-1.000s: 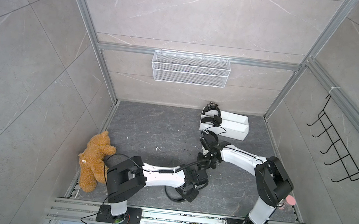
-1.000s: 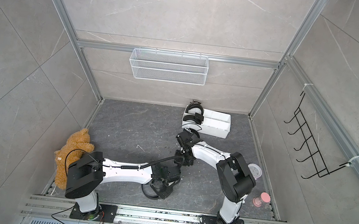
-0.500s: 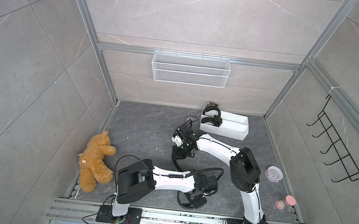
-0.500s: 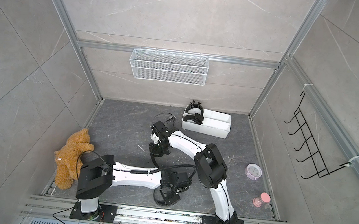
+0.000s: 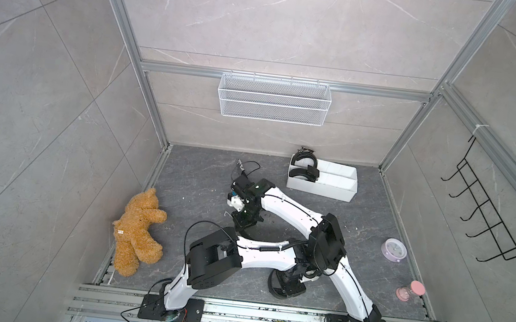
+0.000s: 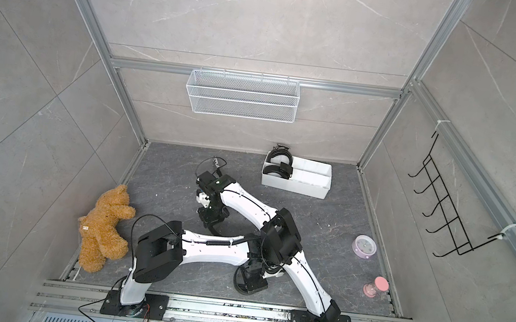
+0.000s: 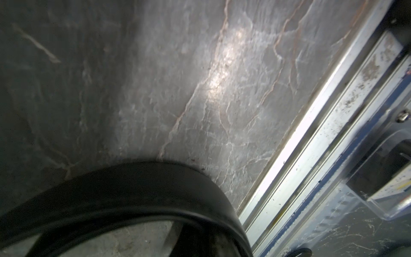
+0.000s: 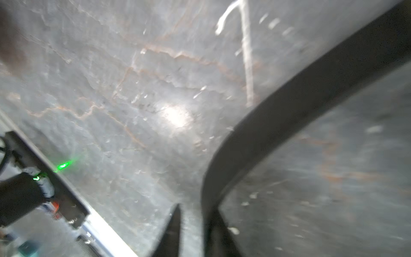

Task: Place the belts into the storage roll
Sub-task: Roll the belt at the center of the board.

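Note:
Two coiled black belts sit in the left compartments of the white storage roll at the back. A third belt loops on the floor near the front. My left gripper is shut on it, and the strap arcs close across the left wrist view. Mid-floor, my right gripper points down, its jaws slightly apart. The strap runs along one finger.
A teddy bear lies at the left wall. A purple clock and pink hourglass stand at the right. A wire-mesh basket hangs on the back wall and a hook rack on the right wall. The metal rail borders the front.
My right arm has swung left from beside the storage roll to mid-floor, and its jaws have parted. My left gripper has drawn the belt loop slightly toward the front.

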`<action>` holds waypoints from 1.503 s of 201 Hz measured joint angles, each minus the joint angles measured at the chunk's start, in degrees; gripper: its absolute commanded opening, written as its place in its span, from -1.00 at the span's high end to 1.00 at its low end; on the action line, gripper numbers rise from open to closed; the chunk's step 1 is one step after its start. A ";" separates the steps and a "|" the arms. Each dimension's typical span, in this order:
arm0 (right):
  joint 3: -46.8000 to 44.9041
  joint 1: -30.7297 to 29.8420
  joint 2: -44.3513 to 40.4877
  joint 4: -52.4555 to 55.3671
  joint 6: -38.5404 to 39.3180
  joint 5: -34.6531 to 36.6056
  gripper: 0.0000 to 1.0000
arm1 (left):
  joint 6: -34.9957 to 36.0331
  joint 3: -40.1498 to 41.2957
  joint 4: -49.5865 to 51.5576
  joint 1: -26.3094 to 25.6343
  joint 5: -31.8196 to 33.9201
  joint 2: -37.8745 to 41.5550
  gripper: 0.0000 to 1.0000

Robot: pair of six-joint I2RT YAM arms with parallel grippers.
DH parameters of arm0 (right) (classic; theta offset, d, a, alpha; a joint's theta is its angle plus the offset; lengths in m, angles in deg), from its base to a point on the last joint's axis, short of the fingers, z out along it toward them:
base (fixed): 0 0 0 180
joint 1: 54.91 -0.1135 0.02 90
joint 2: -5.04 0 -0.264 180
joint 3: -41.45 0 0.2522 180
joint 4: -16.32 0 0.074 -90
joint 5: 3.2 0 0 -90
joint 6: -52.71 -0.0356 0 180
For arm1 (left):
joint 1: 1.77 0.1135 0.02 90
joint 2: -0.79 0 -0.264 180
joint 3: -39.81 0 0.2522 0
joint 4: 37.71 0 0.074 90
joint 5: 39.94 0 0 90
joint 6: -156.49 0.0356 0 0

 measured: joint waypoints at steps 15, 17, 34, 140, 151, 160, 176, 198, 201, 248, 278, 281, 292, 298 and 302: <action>0.50 1.01 -0.15 0.26 -1.09 2.60 0.07 | 0.02 0.31 -0.31 0.37 -0.63 0.09 1.00; 0.61 1.16 -0.17 0.33 -1.14 2.91 0.06 | 0.02 0.37 -0.37 0.42 -0.70 0.09 1.00; 1.60 3.06 -0.52 0.66 -2.14 4.55 -0.05 | 0.17 1.27 -1.31 0.50 -0.98 0.66 1.00; 26.40 10.51 -1.53 16.00 -2.67 16.68 -0.25 | 0.57 7.76 -11.10 0.61 4.68 4.98 -0.20; 27.67 11.56 -2.01 17.94 -2.91 18.21 -0.26 | 0.48 7.76 -11.69 0.70 6.03 5.35 -0.29; 27.82 12.46 -2.78 19.63 -3.19 19.39 -0.28 | 0.39 7.76 -11.93 0.85 6.84 5.92 -0.36; 26.27 13.88 -4.96 21.33 -3.50 21.16 -0.30 | 0.09 7.78 -12.15 1.09 8.28 8.02 -0.54; 15.61 15.63 -12.13 20.46 -3.98 21.49 -0.31 | -0.04 7.78 -12.74 1.40 9.90 12.31 -0.56; 13.81 15.82 -13.22 20.20 -3.96 21.38 -0.31 | -0.04 7.78 -12.83 1.44 9.99 12.85 -0.56; -15.45 21.14 -30.97 12.68 -5.46 18.23 -0.25 | -0.02 11.34 -14.58 3.02 10.51 25.33 -0.61; -33.55 21.84 -41.75 7.52 -6.14 16.74 -0.17 | -0.52 15.04 -12.35 9.99 9.55 32.59 -0.55; -35.60 21.75 -42.97 6.86 -6.27 16.48 -0.16 | -0.55 15.41 -12.07 10.93 9.44 33.09 -0.55; -42.91 21.51 -47.36 5.33 -6.71 15.89 -0.09 | -1.36 16.59 -11.10 15.47 9.53 34.47 -0.55; -46.64 21.40 -49.72 4.31 -6.80 15.37 -0.08 | -1.62 16.92 -10.27 18.10 9.94 34.75 -0.58; -48.98 21.29 -51.17 3.63 -6.97 14.99 -0.07 | -1.84 17.03 -9.70 19.87 10.21 34.77 -0.58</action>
